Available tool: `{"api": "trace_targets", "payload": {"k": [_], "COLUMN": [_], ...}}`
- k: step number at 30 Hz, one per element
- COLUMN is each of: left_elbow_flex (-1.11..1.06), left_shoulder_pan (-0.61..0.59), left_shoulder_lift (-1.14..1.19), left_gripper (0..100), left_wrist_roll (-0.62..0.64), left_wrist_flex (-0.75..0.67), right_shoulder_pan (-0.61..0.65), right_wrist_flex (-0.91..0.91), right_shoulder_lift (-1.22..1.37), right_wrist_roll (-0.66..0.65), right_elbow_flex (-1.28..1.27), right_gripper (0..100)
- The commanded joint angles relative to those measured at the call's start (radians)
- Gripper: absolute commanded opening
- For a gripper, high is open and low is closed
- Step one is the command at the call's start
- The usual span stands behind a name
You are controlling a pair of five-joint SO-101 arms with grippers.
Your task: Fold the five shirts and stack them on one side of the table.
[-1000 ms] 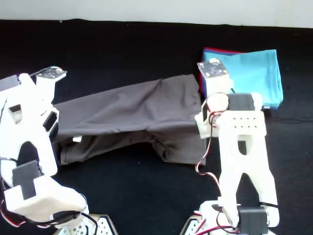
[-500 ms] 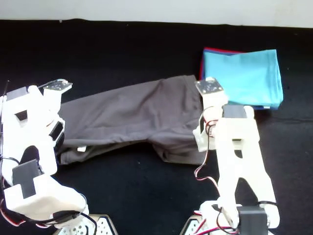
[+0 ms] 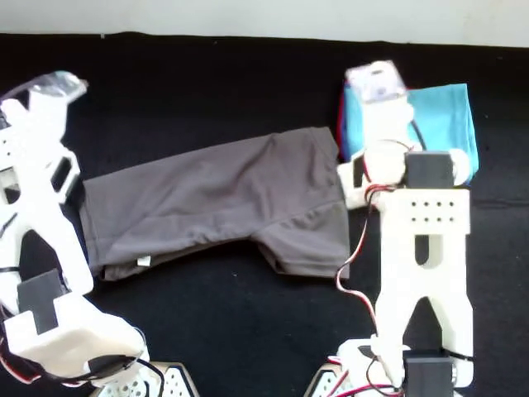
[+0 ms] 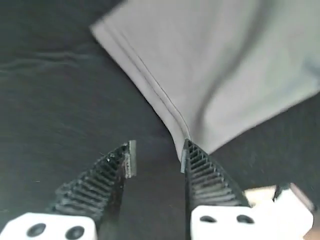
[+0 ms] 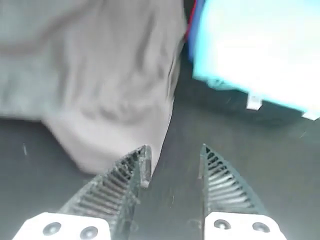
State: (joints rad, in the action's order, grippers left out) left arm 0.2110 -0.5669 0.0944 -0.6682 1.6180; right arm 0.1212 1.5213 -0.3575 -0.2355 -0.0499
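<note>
On my feed I see a table point(image 3: 207, 83) covered in a black cloth point(image 4: 45, 75), which lies mostly flat, with a few soft creases running across it. Beyond the table's far edge stands a pale, plain wall point(image 3: 264, 15), meeting the cloth in a slightly wavy line. Soft, even light falls over the table.

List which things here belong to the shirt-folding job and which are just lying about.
Job: spread-out grey cloth shirt; folded light-blue cloth shirt; red cloth shirt edge beneath it; left gripper; right gripper.
Lying about: black table covering; pale wall strip behind.
</note>
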Motion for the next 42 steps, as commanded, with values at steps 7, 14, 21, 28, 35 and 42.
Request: {"api": "trace_targets", "payload": {"k": [7, 14, 21, 28, 35, 42], "left_elbow_flex": [0.002, 0.01, 0.28, 0.708, 1.093, 1.257], "left_shoulder_pan": [0.061, 0.059, 0.036, 0.001, 0.027, 0.025], "left_shoulder_lift": [0.317, 0.496, 0.665, 0.918, 1.043, 1.023], "left_gripper": [1, 1, 1, 1, 1, 1], "left_wrist_roll": [0.166, 0.17, 0.172, 0.17, 0.18, 0.193], "left_wrist_flex": [-0.176, -0.315, -0.334, -0.284, 0.002, 0.164], "right_shoulder_pan": [0.14, 0.14, 0.139, 0.127, 0.134, 0.134], "right_wrist_flex": [-0.232, -0.352, -0.372, -0.357, -0.091, 0.147], "right_shoulder_lift": [0.403, 0.754, 1.05, 1.291, 1.326, 1.331], "right_wrist_roll": [0.031, 0.031, 0.031, 0.031, 0.031, 0.031], "right_elbow_flex": [0.108, 0.283, 0.526, 0.839, 1.175, 1.512], "right_gripper": [0.6, 0.6, 0.6, 0.6, 0.6, 0.6]}}
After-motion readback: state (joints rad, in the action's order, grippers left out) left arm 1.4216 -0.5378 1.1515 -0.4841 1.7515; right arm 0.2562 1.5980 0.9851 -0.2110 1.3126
